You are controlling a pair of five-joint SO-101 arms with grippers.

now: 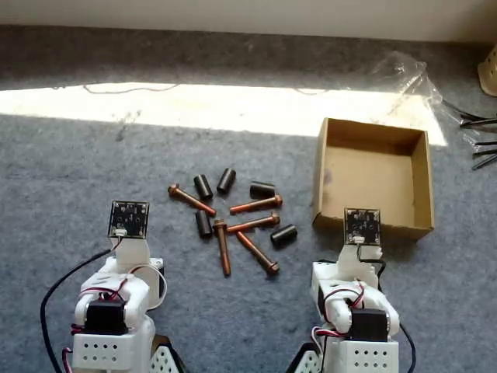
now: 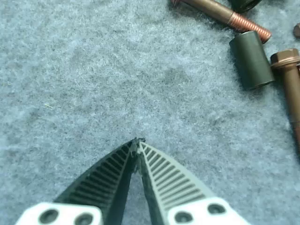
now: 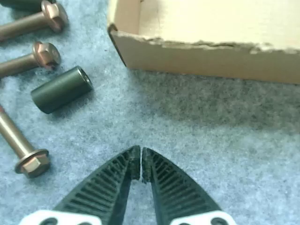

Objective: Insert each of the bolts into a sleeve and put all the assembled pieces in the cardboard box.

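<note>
The left arm of white plastic [image 1: 116, 303] sits at the near left of the grey, carpet-like counter [image 1: 62, 179]. In the left wrist view, its end effector [image 2: 138, 143] hovers over bare grey surface with its ribbed fingers pressed together at the tips, gripping nothing. A black cylindrical sleeve [image 2: 251, 59] and a copper-coloured hex-head bolt [image 2: 290, 79] lie just beyond it to the right.

In the middle of the counter the loose parts lie scattered, none assembled. Five copper bolts lie there: one slanted at the left [image 1: 192, 200], one pointing near-far [image 1: 223, 249], two roughly parallel ones lying left to right [image 1: 255, 205] [image 1: 252, 224], and one slanted toward the near right [image 1: 256, 251]. There are also five black sleeves: two at the far side [image 1: 203, 186] [image 1: 226, 180], one farther right [image 1: 262, 189], one beside the near-far bolt's head [image 1: 203, 224], and one at the right edge of the cluster [image 1: 283, 235].

To the right stands the open brown cardboard box [image 1: 373, 134], holding nothing. The right white arm [image 1: 353, 311] sits near the box's near wall. In the right wrist view, its end effector [image 3: 141, 152] has its fingers closed together on nothing, over the counter just short of that wall [image 3: 211, 56].
</note>
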